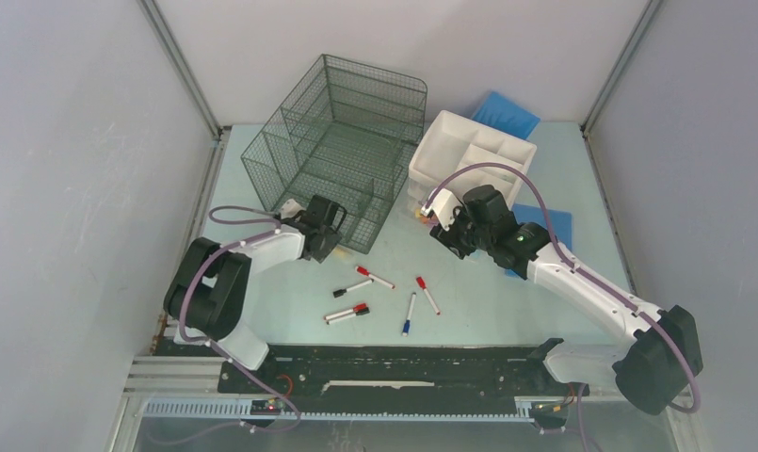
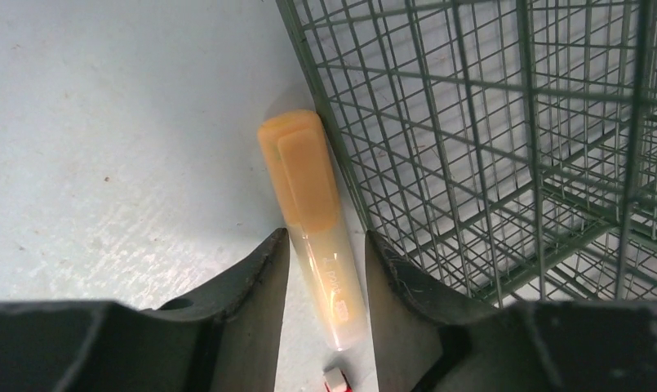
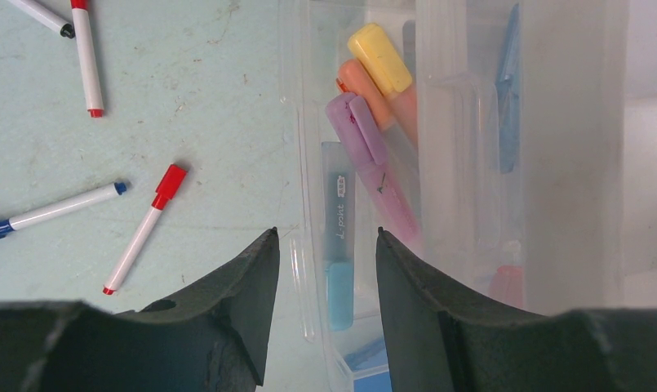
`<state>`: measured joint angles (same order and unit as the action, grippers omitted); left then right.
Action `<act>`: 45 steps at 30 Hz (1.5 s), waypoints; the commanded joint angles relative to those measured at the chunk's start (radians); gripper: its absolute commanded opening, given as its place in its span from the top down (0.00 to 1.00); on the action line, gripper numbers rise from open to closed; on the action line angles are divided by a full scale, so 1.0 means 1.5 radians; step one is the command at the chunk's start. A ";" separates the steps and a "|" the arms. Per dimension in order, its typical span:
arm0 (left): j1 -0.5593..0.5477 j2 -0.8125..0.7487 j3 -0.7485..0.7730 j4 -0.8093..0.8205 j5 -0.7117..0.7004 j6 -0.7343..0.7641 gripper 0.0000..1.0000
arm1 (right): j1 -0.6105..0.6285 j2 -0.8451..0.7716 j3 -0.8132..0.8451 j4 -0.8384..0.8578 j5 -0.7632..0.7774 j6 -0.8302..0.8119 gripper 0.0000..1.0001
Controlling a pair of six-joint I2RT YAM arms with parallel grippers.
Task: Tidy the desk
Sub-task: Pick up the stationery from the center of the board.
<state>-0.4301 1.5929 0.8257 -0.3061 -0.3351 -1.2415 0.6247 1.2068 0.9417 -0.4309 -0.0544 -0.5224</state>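
The desk is a pale mint-green tabletop. An orange highlighter lies flat on it, tight against the front edge of the wire-mesh organizer. My left gripper is low over the highlighter's clear barrel, jaws open on either side, with a gap on the right side. In the top view the left gripper sits at the organizer's near corner. My right gripper stands open and holds nothing. It hovers over a clear drawer containing yellow, purple and blue highlighters.
Several whiteboard markers lie loose on the desk's near middle. The white drawer unit stands at the back right. One blue pad lies behind it and another under the right arm. A red marker tip shows below the highlighter.
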 commanded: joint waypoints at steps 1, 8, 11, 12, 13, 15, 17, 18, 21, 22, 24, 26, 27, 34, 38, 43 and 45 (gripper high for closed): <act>0.006 0.034 0.025 -0.056 0.014 -0.007 0.57 | 0.008 -0.019 0.030 0.009 -0.003 -0.009 0.45; 0.008 0.056 0.042 -0.091 0.039 0.010 0.59 | 0.009 -0.020 0.029 0.009 -0.003 -0.009 0.45; 0.007 0.042 0.023 -0.092 0.044 0.012 0.59 | 0.009 -0.022 0.030 0.008 -0.004 -0.009 0.45; 0.007 0.035 0.013 -0.092 0.045 0.012 0.59 | 0.009 -0.021 0.030 0.009 -0.004 -0.009 0.45; 0.007 0.027 0.001 -0.093 0.044 0.013 0.59 | 0.008 -0.022 0.030 0.008 -0.004 -0.009 0.45; 0.007 0.010 -0.021 -0.096 0.041 0.015 0.60 | 0.010 -0.022 0.029 0.008 -0.005 -0.009 0.45; 0.007 -0.008 -0.040 -0.103 0.034 0.018 0.61 | 0.010 -0.022 0.029 0.008 -0.005 -0.009 0.45; 0.007 -0.019 -0.048 -0.105 0.030 0.020 0.61 | 0.011 -0.022 0.030 0.008 -0.005 -0.009 0.45; 0.007 -0.042 -0.070 -0.119 0.018 0.024 0.61 | 0.011 -0.022 0.030 0.008 -0.005 -0.009 0.45; 0.007 -0.050 -0.076 -0.124 0.015 0.025 0.62 | 0.011 -0.022 0.030 0.008 -0.005 -0.009 0.45; 0.007 -0.066 -0.089 -0.130 0.008 0.027 0.62 | 0.011 -0.022 0.030 0.008 -0.005 -0.009 0.45; 0.007 -0.079 -0.101 -0.134 0.003 0.028 0.61 | 0.011 -0.022 0.030 0.008 -0.005 -0.009 0.45; 0.007 -0.084 -0.106 -0.133 0.002 0.029 0.60 | 0.011 -0.022 0.030 0.008 -0.006 -0.009 0.45; 0.007 -0.055 -0.093 -0.132 0.014 0.044 0.44 | 0.013 -0.022 0.030 0.008 -0.007 -0.009 0.45; 0.008 -0.029 -0.083 -0.135 0.017 0.048 0.46 | 0.013 -0.023 0.030 0.008 -0.007 -0.009 0.45; 0.007 -0.006 -0.066 -0.161 0.021 0.073 0.53 | 0.014 -0.023 0.030 0.007 -0.009 -0.010 0.45; 0.007 0.004 -0.058 -0.173 0.023 0.088 0.55 | 0.015 -0.023 0.030 0.007 -0.009 -0.010 0.45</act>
<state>-0.4213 1.5139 0.7673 -0.4366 -0.3111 -1.1702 0.6334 1.2026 0.9417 -0.4309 -0.0616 -0.5232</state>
